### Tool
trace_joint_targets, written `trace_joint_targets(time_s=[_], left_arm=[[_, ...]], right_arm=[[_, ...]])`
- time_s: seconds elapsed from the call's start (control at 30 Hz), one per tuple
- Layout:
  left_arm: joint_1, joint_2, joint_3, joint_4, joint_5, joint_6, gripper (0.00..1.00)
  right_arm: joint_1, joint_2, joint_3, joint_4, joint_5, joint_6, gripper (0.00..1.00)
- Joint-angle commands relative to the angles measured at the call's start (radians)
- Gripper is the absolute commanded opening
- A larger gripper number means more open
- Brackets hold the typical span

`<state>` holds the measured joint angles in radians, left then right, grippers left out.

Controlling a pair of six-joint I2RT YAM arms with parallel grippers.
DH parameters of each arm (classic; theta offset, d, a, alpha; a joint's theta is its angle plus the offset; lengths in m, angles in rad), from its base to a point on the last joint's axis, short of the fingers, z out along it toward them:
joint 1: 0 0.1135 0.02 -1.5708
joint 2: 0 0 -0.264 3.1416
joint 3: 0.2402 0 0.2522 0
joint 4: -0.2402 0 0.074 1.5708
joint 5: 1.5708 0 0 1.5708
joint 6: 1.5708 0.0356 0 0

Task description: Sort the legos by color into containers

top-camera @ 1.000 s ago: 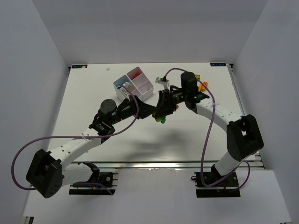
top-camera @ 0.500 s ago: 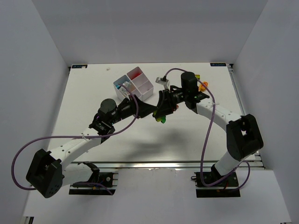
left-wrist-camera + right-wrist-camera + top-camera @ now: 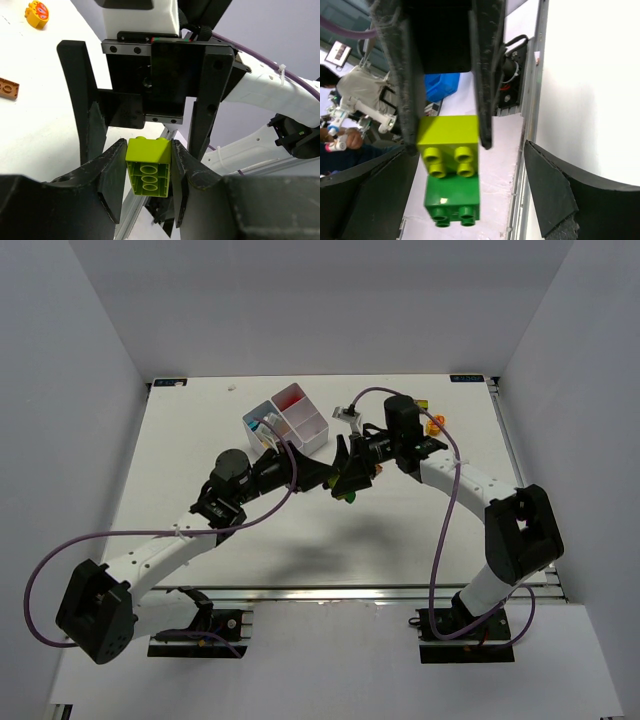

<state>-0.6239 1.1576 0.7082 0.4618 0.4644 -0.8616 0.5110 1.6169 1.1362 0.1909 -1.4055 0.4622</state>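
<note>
- The lime brick (image 3: 150,177) was held off the table (image 3: 200,440), in mid-air between the two arms and near the white tray (image 3: 312,428).
- The left gripper (image 3: 148,160) was clamped on the lime brick's two side faces, presumably so that this arm alone could carry it.
- The right gripper (image 3: 469,152) was spread wide, its fingers standing clear on either side of the brick and touching nothing; a hand-over between the arms is judged likely.
- A dark green brick (image 3: 453,196) was seen hanging just beyond the lime one, apparently stuck to it, so both colours were being carried together.
- The lime brick's hollow underside, with its row of three tubes, was turned toward the left wrist camera.
- The stack's long axis was seen running in line with the left fingers, dark green end outermost.
- An orange brick (image 3: 9,88) was left lying loose on the table.
</note>
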Motion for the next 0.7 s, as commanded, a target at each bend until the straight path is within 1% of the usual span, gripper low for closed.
trace_joint_targets(time_s=[0.0,0.03,0.07,0.1,0.17,0.2,0.3,0.5,0.57,0.6,0.63,0.67], left_arm=[[-0.003,-0.007,0.048,-0.021,0.01,0.024,0.04],[-0.002,-0.015,0.051,-0.041,0.003,0.036,0.04],[-0.002,-0.019,0.057,-0.054,-0.001,0.042,0.03],[0.0,-0.022,0.059,-0.063,-0.003,0.048,0.03],[0.009,-0.035,0.057,-0.092,-0.012,0.059,0.03],[0.012,-0.041,0.054,-0.098,-0.012,0.061,0.03],[0.027,-0.055,0.042,-0.112,-0.01,0.064,0.03],[0.033,-0.061,0.039,-0.107,-0.004,0.061,0.03],[0.033,-0.061,0.04,-0.104,-0.004,0.059,0.03],[0.033,-0.059,0.04,-0.1,-0.004,0.058,0.03],[0.033,-0.058,0.039,-0.097,-0.004,0.056,0.03],[0.033,-0.056,0.039,-0.095,-0.004,0.055,0.03]], right_arm=[[-0.005,-0.002,0.065,-0.157,0.043,-0.153,0.89],[-0.011,0.001,0.077,-0.195,0.052,-0.198,0.89],[-0.015,0.006,0.106,-0.256,0.068,-0.296,0.89],[-0.031,0.017,0.121,-0.354,0.074,-0.347,0.89],[-0.049,0.031,0.169,-0.441,0.065,-0.464,0.89],[-0.058,0.043,0.186,-0.518,0.051,-0.518,0.89],[-0.088,0.058,0.246,-0.637,-0.007,-0.646,0.89],[-0.088,0.098,0.304,-0.807,-0.055,-0.815,0.89],[-0.086,0.112,0.324,-0.902,-0.059,-0.865,0.89],[-0.085,0.13,0.348,-0.945,-0.059,-0.94,0.88],[-0.083,0.139,0.364,-1.038,-0.059,-0.982,0.88],[-0.08,0.161,0.378,-1.083,-0.059,-1.02,0.87]])
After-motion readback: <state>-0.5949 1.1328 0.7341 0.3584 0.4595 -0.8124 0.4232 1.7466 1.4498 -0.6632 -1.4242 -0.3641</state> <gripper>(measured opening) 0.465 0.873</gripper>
